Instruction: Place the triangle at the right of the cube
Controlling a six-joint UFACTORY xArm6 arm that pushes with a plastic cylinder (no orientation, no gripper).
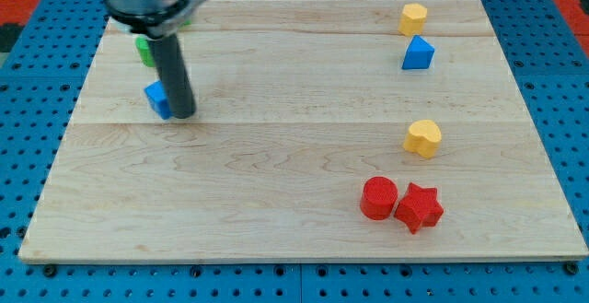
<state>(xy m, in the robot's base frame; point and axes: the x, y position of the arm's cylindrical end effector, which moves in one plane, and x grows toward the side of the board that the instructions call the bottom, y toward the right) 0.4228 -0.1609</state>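
Observation:
A blue cube [158, 99] sits at the view's left on the wooden board [276, 156], partly hidden by my rod. My tip [183, 114] touches the cube's right side. A blue triangle [417, 53] lies far off at the view's upper right, well apart from the tip and the cube.
A green block [145, 50] shows behind the rod at the upper left. A yellow block [413, 17] sits just above the triangle. A yellow heart [422, 138] lies at the right. A red cylinder [378, 198] and a red star [420, 207] touch at the lower right.

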